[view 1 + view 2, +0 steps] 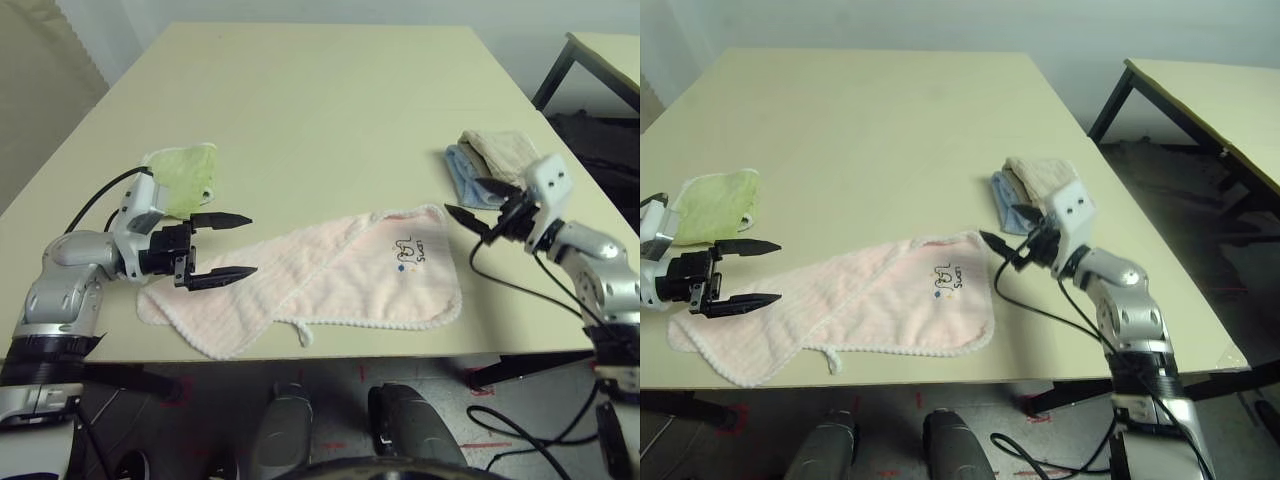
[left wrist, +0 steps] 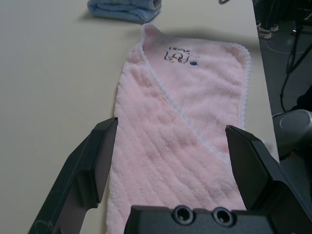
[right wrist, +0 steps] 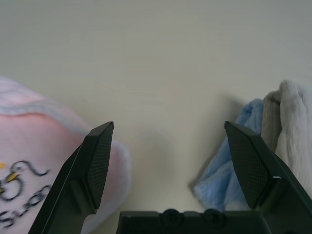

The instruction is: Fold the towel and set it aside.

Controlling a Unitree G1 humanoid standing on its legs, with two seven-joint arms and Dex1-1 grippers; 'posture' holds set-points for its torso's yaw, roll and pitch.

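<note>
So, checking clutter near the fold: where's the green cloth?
The green cloth lies on the table's left side, just beyond the left gripper, apart from the towel.

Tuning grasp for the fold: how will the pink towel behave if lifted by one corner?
Probably floppy: the towel lies flat with one flap already folded over itself, so it should drape. Likely light, being thin terry. Its fuzzy pile should grip the fingers rather than slip.

Logo lettering on towel (image 1: 330,280) large but partly cut off; beige cloth (image 3: 292,122) cut off by edge.
</note>
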